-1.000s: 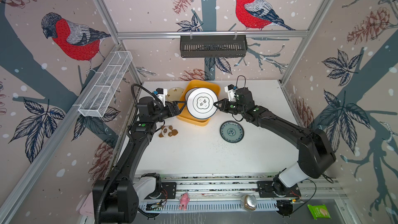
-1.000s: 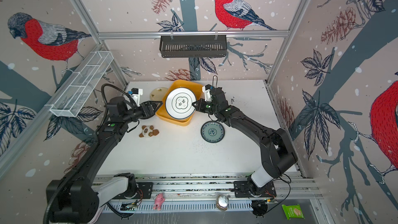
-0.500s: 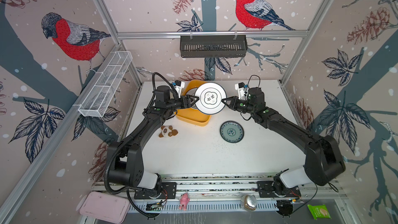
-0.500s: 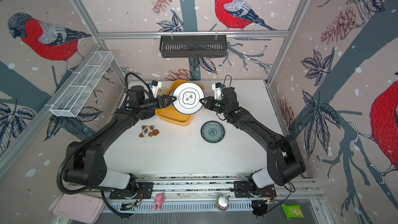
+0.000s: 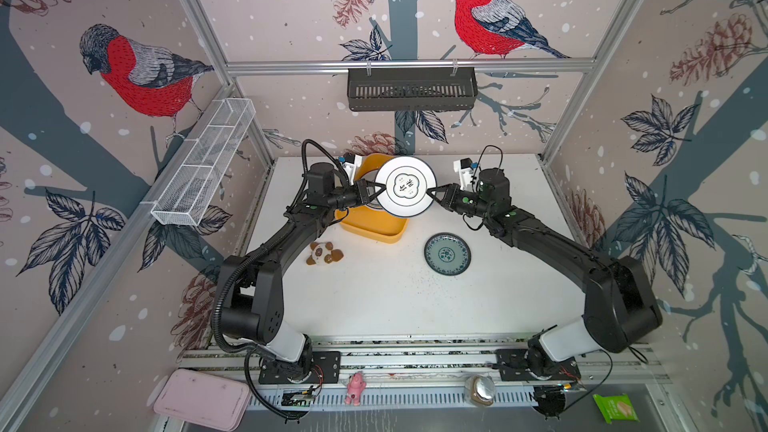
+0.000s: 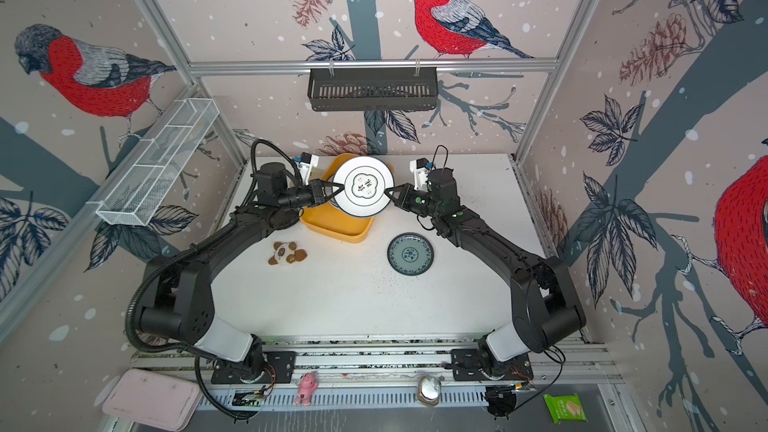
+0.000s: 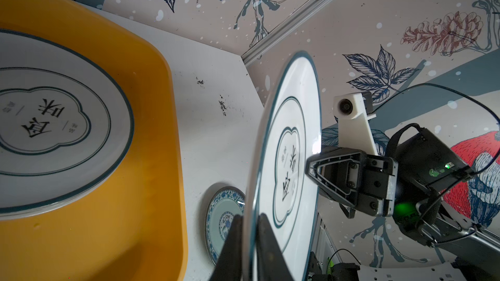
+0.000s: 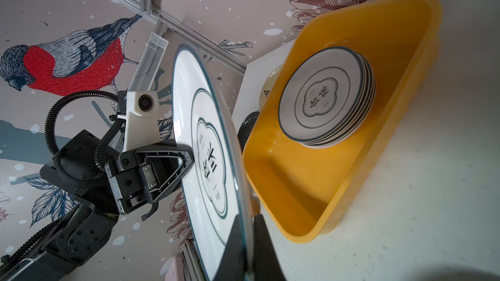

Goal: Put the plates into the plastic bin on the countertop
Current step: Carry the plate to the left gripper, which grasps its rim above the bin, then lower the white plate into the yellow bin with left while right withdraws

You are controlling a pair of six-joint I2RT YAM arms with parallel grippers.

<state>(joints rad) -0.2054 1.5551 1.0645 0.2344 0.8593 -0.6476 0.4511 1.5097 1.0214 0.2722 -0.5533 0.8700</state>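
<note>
A white plate with a dark rim and lettering [image 5: 405,192] [image 6: 363,187] hangs above the yellow-orange plastic bin [image 5: 374,229] [image 6: 337,229]. My left gripper [image 5: 378,191] [image 7: 249,216] is shut on its left rim. My right gripper [image 5: 432,193] [image 8: 247,216] is shut on the opposite rim. Inside the bin [image 8: 324,185] lies a stack of matching plates [image 8: 324,98] [image 7: 54,120]. A teal patterned plate [image 5: 447,253] [image 7: 221,217] lies on the white countertop [image 5: 395,297], right of the bin.
A small cream plate [image 8: 269,87] and a black plate [image 8: 247,125] sit left of the bin. A panda toy [image 5: 324,253] lies left of the middle of the countertop. A black wall basket [image 5: 411,89] hangs at the back. A pink tray [image 5: 203,398] lies off the table's front left.
The left arm swung in from the left and shut its jaws on the plate's left rim. The right gripper carried the plate a little right and toward the back.
</note>
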